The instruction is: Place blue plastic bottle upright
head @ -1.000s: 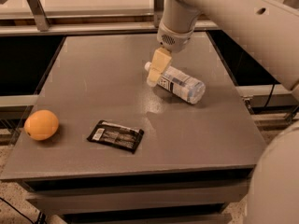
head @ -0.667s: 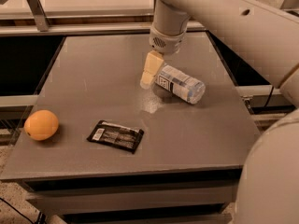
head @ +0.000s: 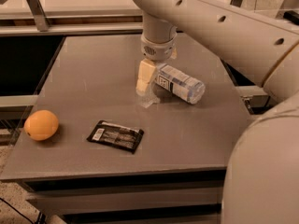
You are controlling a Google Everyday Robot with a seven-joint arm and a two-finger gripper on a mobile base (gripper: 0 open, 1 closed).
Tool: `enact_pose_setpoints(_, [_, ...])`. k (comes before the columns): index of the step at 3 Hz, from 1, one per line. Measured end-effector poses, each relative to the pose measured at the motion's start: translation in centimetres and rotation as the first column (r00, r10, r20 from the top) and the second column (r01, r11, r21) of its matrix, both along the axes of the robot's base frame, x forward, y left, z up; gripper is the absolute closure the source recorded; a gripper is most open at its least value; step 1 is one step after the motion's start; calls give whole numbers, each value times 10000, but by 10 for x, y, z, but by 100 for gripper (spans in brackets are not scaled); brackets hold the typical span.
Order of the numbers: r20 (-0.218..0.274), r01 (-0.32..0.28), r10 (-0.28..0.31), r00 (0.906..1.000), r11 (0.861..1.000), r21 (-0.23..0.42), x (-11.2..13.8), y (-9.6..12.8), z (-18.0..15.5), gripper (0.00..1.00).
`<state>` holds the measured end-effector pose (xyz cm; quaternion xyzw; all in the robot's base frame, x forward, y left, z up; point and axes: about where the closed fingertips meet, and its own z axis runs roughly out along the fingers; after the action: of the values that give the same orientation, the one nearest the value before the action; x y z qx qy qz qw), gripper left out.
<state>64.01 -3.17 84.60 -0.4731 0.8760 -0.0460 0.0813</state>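
Note:
The blue plastic bottle (head: 181,84) lies on its side on the grey table (head: 93,69), right of centre, with its ribbed base pointing right and toward me. Its cap end is hidden behind my gripper. My gripper (head: 154,78) hangs straight down from the arm at the bottle's cap end. One cream finger (head: 145,77) stands just left of the bottle, its tip close to the table. The other finger is mostly hidden behind the wrist on the far side. The jaws stand open astride the cap end, not closed on it.
An orange fruit (head: 41,124) sits near the table's left front edge. A flat black snack packet (head: 116,136) lies at the front, left of centre. A metal rail (head: 70,15) runs behind the table. My arm (head: 224,31) spans the upper right.
My gripper has moved left and down, staying near the bottle's cap end. The bottle, fruit and packet have not moved.

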Motion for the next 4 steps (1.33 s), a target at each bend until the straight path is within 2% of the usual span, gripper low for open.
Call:
enact_pose_setpoints(1, [91, 343, -340, 9994, 9989, -330, 2, -5, -5, 0])
enact_pose_setpoints(2, [79, 684, -682, 9976, 9972, -298, 4, -14, -6, 0])
enact_pose_setpoints(3, [8, 889, -889, 9960, 9960, -71, 8, -25, -6, 18])
enact_pose_setpoints(4, [-139, 826, -824, 9965, 9965, 118, 13, -33, -5, 41])
